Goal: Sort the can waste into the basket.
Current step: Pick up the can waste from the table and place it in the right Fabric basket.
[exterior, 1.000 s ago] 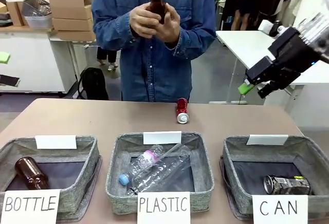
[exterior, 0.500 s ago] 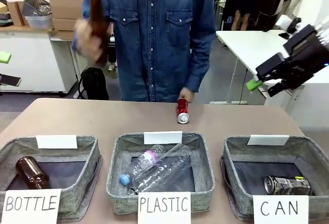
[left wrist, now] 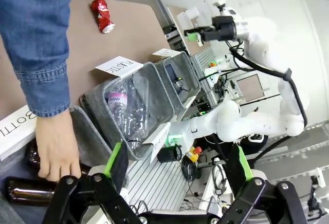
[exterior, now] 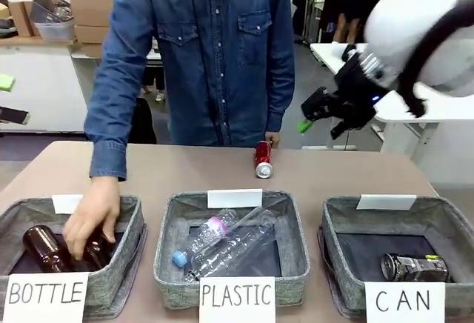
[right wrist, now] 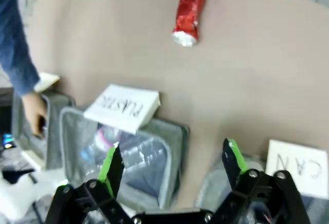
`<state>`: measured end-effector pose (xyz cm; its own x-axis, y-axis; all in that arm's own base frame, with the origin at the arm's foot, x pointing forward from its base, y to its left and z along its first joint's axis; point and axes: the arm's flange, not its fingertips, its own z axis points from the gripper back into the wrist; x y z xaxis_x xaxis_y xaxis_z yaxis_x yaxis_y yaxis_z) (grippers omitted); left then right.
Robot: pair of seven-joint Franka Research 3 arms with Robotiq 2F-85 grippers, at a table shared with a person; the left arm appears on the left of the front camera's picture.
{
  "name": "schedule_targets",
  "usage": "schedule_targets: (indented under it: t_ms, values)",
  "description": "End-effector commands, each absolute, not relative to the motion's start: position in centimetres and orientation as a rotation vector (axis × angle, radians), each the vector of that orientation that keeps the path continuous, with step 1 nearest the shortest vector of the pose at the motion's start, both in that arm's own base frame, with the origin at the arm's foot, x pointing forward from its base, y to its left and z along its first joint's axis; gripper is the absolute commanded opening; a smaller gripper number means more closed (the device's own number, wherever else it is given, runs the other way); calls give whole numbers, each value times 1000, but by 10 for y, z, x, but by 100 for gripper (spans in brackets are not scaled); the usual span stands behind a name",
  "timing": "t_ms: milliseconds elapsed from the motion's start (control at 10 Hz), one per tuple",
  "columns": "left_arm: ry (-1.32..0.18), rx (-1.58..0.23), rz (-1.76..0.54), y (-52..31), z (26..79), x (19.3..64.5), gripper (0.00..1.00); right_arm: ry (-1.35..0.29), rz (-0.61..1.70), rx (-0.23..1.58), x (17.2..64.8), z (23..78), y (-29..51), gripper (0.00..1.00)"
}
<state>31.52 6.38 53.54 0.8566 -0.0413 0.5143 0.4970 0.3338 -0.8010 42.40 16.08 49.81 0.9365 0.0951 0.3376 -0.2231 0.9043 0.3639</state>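
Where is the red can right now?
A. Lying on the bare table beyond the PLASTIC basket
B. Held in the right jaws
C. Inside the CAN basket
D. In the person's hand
A: the red can lies on its side on the tabletop, beyond the PLASTIC basket, with nothing touching it.

Premises present as a robotics laboratory or test hall. Behind the open right pincer (exterior: pixel 320 118) stand plain white work tables (exterior: pixel 355 60); far to its left, stacked brown cardboard boxes (exterior: pixel 98 13) on a white counter. Beyond the open left pincer (left wrist: pixel 177 163), exposed cabling and a red emergency-stop button (left wrist: pixel 195 150).
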Motion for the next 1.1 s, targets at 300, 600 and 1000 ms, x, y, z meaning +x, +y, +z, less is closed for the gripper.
schedule_targets:
  t_ms: [300, 600, 1000]
  values:
    - [-450, -1191, -385, 65, 537, 314, 100, -341, 110, 378, 572, 431, 216, 100]
    - [-450, -1191, -385, 65, 537, 314, 100, -305, 126, 408, 551, 429, 207, 100]
    - [-450, -1191, -385, 65, 537, 314, 100, -243, 123, 382, 610, 392, 228, 100]
